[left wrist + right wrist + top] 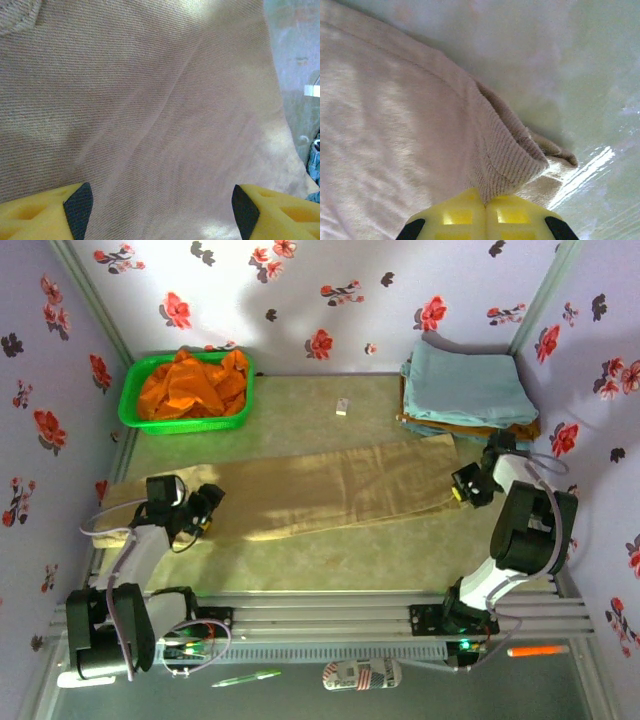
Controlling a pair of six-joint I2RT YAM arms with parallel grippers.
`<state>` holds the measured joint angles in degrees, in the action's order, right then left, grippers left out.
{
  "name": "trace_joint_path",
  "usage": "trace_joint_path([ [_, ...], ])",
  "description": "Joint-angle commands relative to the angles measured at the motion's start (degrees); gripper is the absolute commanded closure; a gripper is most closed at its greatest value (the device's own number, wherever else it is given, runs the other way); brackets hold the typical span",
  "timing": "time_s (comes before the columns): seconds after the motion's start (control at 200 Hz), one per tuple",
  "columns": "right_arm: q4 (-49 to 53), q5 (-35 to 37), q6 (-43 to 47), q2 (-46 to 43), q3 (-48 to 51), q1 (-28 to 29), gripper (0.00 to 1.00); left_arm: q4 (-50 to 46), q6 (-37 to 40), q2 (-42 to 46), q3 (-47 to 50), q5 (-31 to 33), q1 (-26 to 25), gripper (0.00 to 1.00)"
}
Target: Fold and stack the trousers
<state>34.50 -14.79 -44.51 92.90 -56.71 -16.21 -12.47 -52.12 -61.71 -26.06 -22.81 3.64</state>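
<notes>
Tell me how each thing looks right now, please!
trousers: laid out long and flat across the table, one end pinched.
left end effector: open, over the trousers, holding nothing.
right end effector: shut on the trousers' edge.
green basket: holding the orange garment.
orange garment: crumpled up.
pale blue cloth: folded, in the far right corner.

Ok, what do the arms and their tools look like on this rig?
The left arm and right arm have white links, black joint housings and thin grey cables. The left tool and right tool have yellow latticed fingers with black pads.
</notes>
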Motion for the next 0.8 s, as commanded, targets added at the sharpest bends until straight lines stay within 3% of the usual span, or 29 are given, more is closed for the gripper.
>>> trace_joint_path([
  [0.0,2.68,1.63,2.15,-3.21,-2.43,-0.30,1.00,1.11,0.09,-0.35,0.66,-1.17,-0.30,0.23],
  [0.505,3.29,7.35,4.48,-8.79,9.69,-0.35,1.00,1.09,0.85,-0.78,0.88,-1.99,-0.30,0.22],
  [0.59,3.78,6.56,5.28,-8.14,10.33,-0.36,0.87,0.25,1.18,-0.68,0.47,-2.15,-0.30,0.22],
  [0.675,5.27,8.32,5.55,-9.72,9.65,-0.40,0.62,-0.67,1.45,-0.43,-0.09,-2.14,-0.26,0.22],
  [0.8,7.06,8.25,5.06,-14.17,7.00,0.64,0.59,-4.47,2.76,0.54,-2.67,-2.24,-0.30,0.22],
])
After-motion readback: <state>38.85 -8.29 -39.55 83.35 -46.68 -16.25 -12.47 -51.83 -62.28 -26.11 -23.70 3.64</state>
